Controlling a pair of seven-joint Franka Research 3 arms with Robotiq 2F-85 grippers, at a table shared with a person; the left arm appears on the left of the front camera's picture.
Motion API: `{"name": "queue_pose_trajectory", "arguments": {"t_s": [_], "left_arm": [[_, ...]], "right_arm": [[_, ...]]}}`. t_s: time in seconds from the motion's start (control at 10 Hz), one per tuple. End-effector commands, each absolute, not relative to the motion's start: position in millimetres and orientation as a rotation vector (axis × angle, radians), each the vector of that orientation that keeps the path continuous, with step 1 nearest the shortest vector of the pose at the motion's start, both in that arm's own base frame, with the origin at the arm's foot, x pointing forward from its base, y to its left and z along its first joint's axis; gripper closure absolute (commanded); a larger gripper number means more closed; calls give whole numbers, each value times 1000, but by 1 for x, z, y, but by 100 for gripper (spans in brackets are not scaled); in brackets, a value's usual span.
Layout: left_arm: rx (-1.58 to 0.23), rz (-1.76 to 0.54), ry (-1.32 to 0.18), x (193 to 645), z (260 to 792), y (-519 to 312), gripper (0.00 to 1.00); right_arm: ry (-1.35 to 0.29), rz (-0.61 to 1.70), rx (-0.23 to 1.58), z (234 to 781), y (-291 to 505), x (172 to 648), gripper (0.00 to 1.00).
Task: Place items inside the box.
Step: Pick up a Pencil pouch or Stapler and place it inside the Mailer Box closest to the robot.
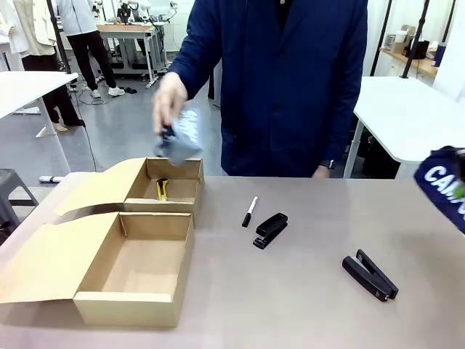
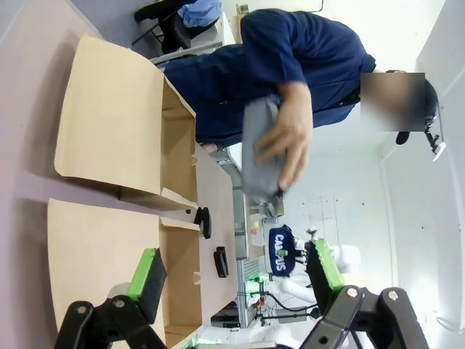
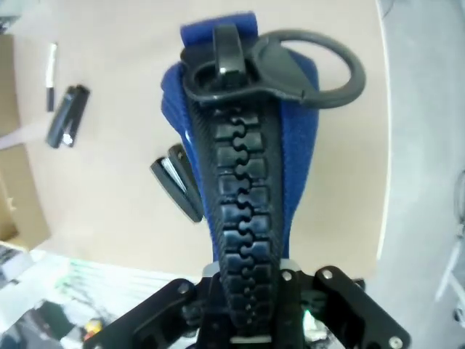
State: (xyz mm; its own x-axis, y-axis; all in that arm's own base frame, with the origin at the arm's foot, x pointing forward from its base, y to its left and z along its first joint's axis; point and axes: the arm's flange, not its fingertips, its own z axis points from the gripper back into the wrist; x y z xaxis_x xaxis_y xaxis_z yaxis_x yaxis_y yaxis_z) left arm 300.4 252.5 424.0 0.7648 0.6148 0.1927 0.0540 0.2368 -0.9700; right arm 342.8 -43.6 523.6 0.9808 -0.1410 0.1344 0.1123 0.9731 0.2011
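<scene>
Clamping navy pouch (image 3: 299, 127), right gripper (image 3: 251, 294)

Tan box (image 1: 134, 273), yellow knife (image 1: 162, 189), black stapler (image 1: 270, 230), second black stapler (image 1: 370, 275), black-and-white marker (image 1: 250, 211), grey case (image 1: 179, 138), navy pouch (image 1: 445, 183) with white lettering, black zip (image 3: 236, 182).

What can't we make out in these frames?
Grey case: motion-blurred in the hand, front view.
Pouch: cut by right edge, front view; lettering incomplete.
Knife: too small, front view; blade state unreadable.
Right tool: pads hidden by pouch, right wrist view.
</scene>
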Motion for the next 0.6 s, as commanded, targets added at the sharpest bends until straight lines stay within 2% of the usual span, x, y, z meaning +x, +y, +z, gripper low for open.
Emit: {"name": "queue_pose_trajectory", "arguments": {"t_s": [0.0,0.1,0.2,0.3,0.4,0.5], "left_arm": [[-1294,401,-628,299,423,251,0],[-1294,401,-628,299,423,251,0],[-1294,401,-628,299,423,251,0],[-1294,401,-628,299,423,251,0],[-1294,401,-628,299,423,251,0],[-1294,401,-628,299,423,251,0]], "right_arm": [[-244,-129,265,513,-45,288,100],[-299,-190,252,502,-71,294,100],[-194,-142,226,528,-47,309,100],[-194,-142,226,528,-47,309,100],[-239,-166,244,520,-56,284,93],[-218,-170,214,524,-17,295,93]]}}
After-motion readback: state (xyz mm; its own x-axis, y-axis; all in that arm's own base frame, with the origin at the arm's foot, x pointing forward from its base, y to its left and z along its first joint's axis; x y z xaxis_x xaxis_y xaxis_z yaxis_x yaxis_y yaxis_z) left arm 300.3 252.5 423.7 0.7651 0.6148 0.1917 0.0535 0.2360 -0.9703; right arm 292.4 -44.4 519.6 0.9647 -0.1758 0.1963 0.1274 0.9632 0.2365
